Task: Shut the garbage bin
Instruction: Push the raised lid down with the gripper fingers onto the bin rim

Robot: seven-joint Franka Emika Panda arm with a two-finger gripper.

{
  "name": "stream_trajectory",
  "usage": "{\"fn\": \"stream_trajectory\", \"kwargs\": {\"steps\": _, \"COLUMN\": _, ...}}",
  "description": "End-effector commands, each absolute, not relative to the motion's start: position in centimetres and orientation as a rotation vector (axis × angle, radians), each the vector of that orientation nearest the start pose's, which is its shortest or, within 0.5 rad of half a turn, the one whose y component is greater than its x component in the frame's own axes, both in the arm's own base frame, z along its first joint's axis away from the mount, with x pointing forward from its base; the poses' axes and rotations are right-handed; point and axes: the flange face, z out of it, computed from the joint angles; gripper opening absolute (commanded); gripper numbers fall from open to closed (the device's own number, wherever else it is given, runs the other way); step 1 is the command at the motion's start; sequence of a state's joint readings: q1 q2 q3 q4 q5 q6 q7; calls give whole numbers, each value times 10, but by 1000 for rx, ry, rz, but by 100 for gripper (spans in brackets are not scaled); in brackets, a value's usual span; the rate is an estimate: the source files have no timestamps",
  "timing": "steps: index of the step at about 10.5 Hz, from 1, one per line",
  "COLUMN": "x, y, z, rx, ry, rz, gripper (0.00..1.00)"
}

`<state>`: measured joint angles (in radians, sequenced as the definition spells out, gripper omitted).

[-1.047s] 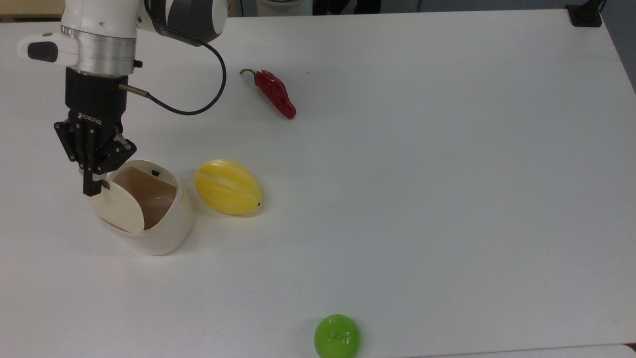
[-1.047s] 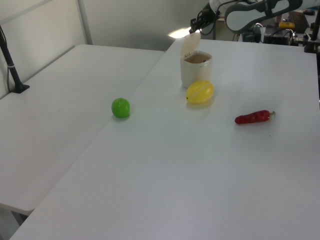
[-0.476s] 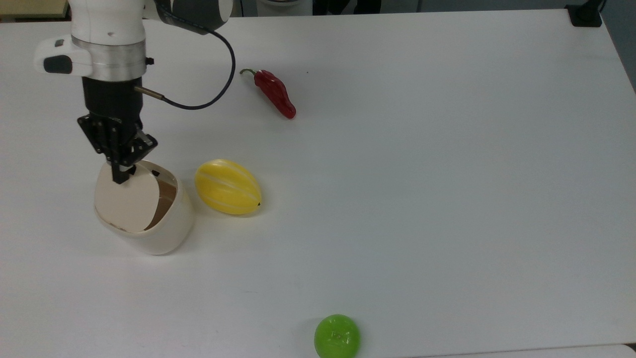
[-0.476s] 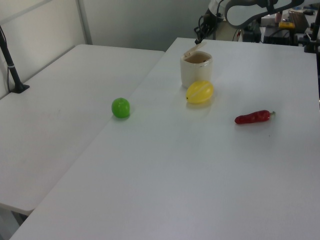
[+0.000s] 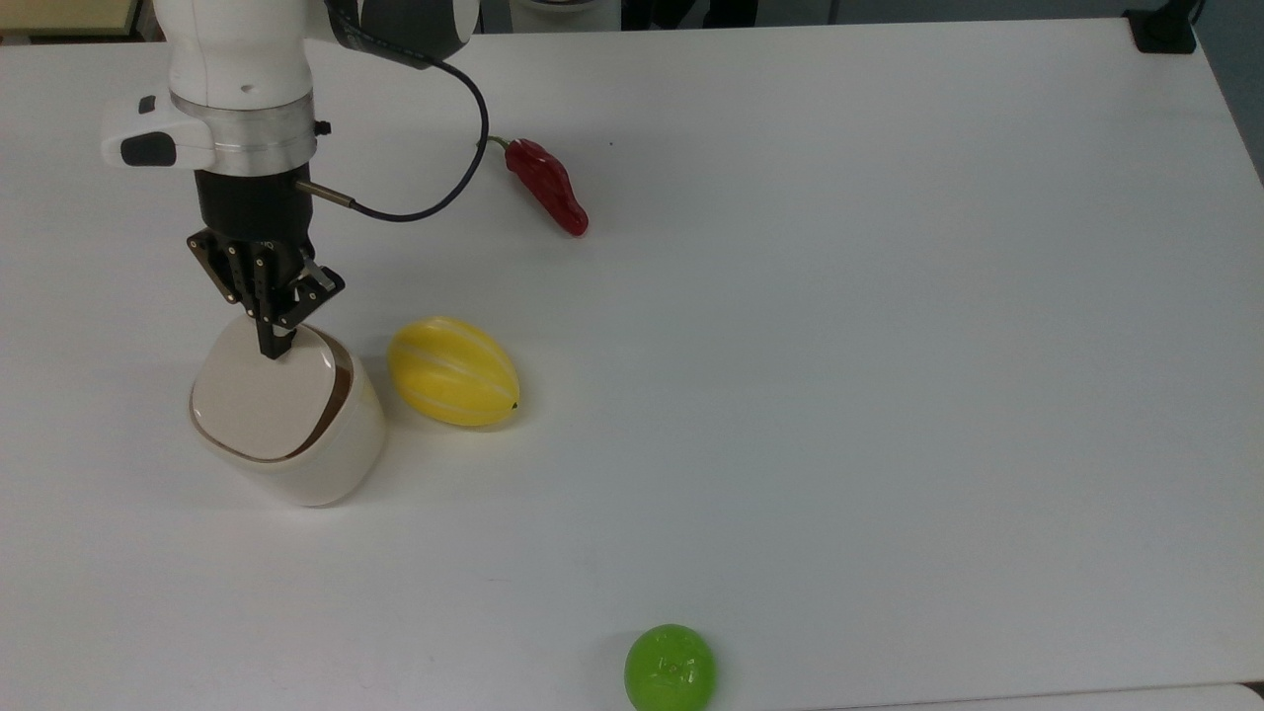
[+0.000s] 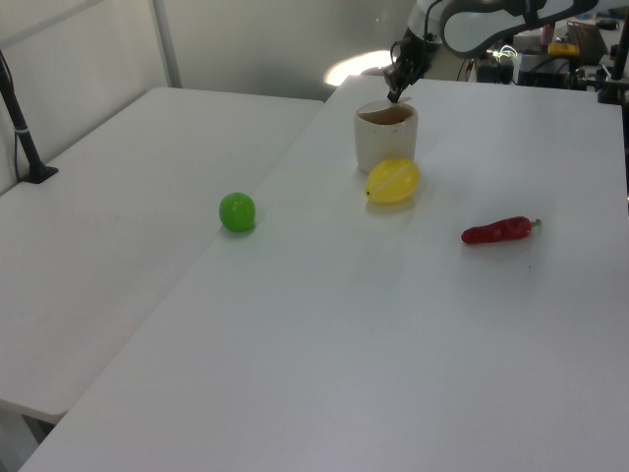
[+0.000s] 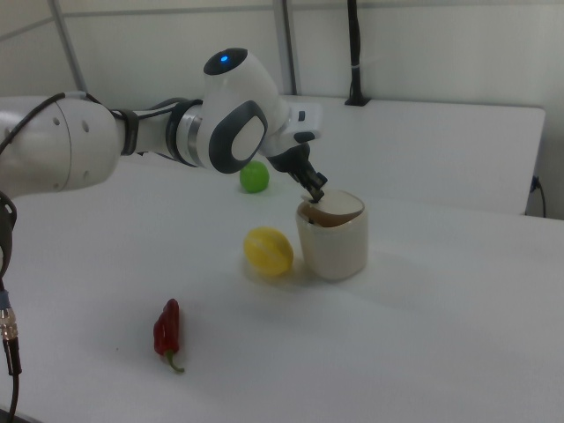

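Observation:
The garbage bin [image 5: 326, 459] [image 6: 378, 143] [image 7: 339, 247] is a cream-white rounded tub at the top view's left, next to a yellow melon [image 5: 452, 371]. Its flat beige lid [image 5: 259, 397] lies nearly level over the opening, with a thin dark gap along the side facing the melon. My gripper [image 5: 274, 352] [image 6: 394, 98] [image 7: 318, 191] points down with its fingers shut together. Its tip rests on the lid's far edge.
A red chili pepper [image 5: 548, 186] [image 6: 499, 231] [image 7: 166, 330] lies beyond the melon in the top view. A green ball [image 5: 670, 668] [image 6: 237, 212] sits near the table's front edge. My arm's black cable [image 5: 434, 197] loops above the bin.
The lid has swung down from upright to nearly flat over the bin. My gripper moved toward the top view's right and followed it down.

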<state>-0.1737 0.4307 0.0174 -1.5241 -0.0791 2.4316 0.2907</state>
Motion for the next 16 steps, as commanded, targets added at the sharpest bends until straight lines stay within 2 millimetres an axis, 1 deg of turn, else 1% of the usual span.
{"fn": "stream_trajectory", "kwargs": {"steps": 1, "x": 708, "y": -103, "z": 456, "rx": -3039, "ry": 608, "rz": -696, "gripper": 0}}
{"fn": "stream_trajectory", "kwargs": {"steps": 5, "x": 707, "y": -103, "z": 440, "rx": -3048, "ry": 611, "rz": -658, "gripper": 0}}
{"fn": "stream_trajectory", "kwargs": {"steps": 7, "x": 709, "y": -104, "z": 430, "rx": -3051, "ry": 616, "rz": -639, "gripper": 0}}
{"fn": "stream_trajectory", "kwargs": {"steps": 8, "x": 709, "y": -105, "z": 422, "rx": -3056, "ry": 618, "rz": -620, "gripper": 0}}
{"fn": "stream_trajectory", "kwargs": {"steps": 11, "x": 711, "y": -106, "z": 409, "rx": -3061, "ry": 621, "rz": -596, "gripper": 0}}
{"fn": "stream_trajectory", "kwargs": {"steps": 12, "x": 711, "y": -106, "z": 407, "rx": -3063, "ry": 621, "rz": -589, "gripper": 0}}
{"fn": "stream_trajectory", "kwargs": {"steps": 14, "x": 711, "y": -107, "z": 408, "rx": -3062, "ry": 623, "rz": -591, "gripper": 0}}
{"fn": "stream_trajectory", "kwargs": {"steps": 16, "x": 710, "y": -106, "z": 415, "rx": -3057, "ry": 624, "rz": -602, "gripper": 0}}
